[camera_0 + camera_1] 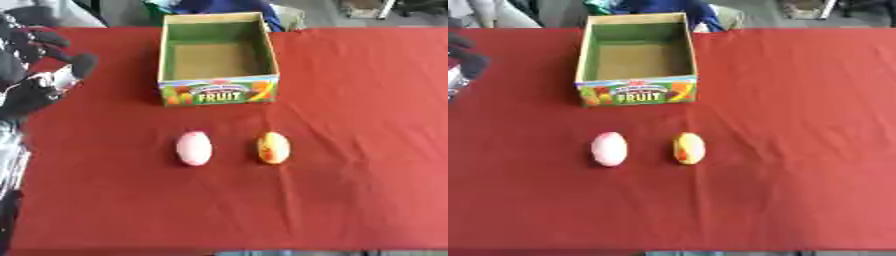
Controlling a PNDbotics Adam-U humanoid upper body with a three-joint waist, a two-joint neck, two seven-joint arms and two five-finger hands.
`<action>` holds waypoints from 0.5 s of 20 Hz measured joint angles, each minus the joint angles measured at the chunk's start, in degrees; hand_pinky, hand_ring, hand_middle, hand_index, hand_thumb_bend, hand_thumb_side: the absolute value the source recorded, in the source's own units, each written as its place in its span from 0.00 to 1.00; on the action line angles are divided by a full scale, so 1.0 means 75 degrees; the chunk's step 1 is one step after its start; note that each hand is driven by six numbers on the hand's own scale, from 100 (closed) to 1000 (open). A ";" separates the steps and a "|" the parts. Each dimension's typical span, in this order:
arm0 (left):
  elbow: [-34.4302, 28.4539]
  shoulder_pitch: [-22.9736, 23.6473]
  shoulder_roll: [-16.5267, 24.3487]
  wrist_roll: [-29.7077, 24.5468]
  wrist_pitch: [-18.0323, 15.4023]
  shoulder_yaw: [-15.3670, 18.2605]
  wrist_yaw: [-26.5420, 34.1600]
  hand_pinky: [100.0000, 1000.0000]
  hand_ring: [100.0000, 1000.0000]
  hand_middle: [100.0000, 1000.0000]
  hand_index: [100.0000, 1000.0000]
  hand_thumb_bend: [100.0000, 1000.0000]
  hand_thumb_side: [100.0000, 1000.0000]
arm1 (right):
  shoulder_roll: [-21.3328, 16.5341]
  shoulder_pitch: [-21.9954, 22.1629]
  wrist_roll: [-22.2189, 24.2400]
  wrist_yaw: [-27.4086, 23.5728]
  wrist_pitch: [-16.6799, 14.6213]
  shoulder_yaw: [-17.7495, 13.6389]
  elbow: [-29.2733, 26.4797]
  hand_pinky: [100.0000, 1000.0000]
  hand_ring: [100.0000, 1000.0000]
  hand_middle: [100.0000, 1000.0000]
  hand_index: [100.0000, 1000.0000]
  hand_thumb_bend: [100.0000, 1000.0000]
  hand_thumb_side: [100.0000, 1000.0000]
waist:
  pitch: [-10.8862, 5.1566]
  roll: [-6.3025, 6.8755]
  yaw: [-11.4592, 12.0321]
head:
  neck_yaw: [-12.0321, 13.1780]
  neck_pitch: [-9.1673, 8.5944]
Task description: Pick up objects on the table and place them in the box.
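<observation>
Nearest, on the red cloth (350, 150): two round things side by side, a little apart. Left one a pink ball (193, 148), pale and mottled. Right one a yellow ball (273, 147) with a red-orange streak. Farther back, in line with the gap between them: an open box (219, 92), empty, brown floor and green inner walls, printed front with the word FRUIT facing near, long side running left to right. At the left edge, level with the box and well apart from it: left hand (39, 70), black, raised above the cloth, fingers loosely curled, holding nothing. No right hand in either view.
</observation>
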 measured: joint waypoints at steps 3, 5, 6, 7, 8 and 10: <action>-0.0019 -0.0026 0.0209 -0.0466 0.0082 -0.0142 -0.0169 0.43 0.50 0.55 0.69 0.82 0.18 | 0.0000 0.0000 0.0009 0.0000 0.0001 0.0001 0.0000 0.56 0.67 0.62 0.81 0.01 0.29 | -0.0011 0.0001 -0.0008 | -0.0010 -0.0001; -0.0028 -0.0031 0.0358 -0.0801 0.0132 -0.0279 -0.0283 0.43 0.50 0.55 0.69 0.82 0.18 | 0.0000 0.0000 0.0011 -0.0001 0.0002 0.0001 0.0000 0.56 0.67 0.62 0.81 0.01 0.29 | -0.0012 0.0001 -0.0013 | -0.0012 -0.0001; -0.0028 -0.0043 0.0435 -0.0968 0.0154 -0.0357 -0.0346 0.42 0.50 0.55 0.69 0.82 0.17 | 0.0000 0.0000 0.0012 -0.0001 0.0002 0.0002 0.0000 0.56 0.67 0.62 0.81 0.01 0.29 | -0.0012 0.0001 -0.0015 | -0.0012 -0.0001; -0.0028 -0.0072 0.0512 -0.1127 0.0177 -0.0441 -0.0405 0.42 0.49 0.54 0.68 0.82 0.17 | 0.0000 0.0000 0.0013 -0.0001 0.0002 0.0002 0.0000 0.56 0.67 0.62 0.81 0.01 0.29 | -0.0013 0.0001 -0.0017 | -0.0011 -0.0001; -0.0028 -0.0102 0.0586 -0.1279 0.0200 -0.0534 -0.0456 0.42 0.49 0.54 0.68 0.82 0.16 | 0.0000 0.0000 0.0016 -0.0002 0.0002 0.0003 0.0000 0.56 0.67 0.62 0.81 0.01 0.29 | -0.0015 0.0001 -0.0021 | -0.0008 -0.0001; -0.0026 -0.0172 0.0709 -0.1559 0.0257 -0.0739 -0.0565 0.42 0.48 0.54 0.68 0.81 0.16 | 0.0000 -0.0001 0.0036 -0.0004 0.0000 0.0005 0.0000 0.56 0.67 0.62 0.81 0.01 0.29 | -0.0022 0.0001 -0.0028 | 0.0009 -0.0001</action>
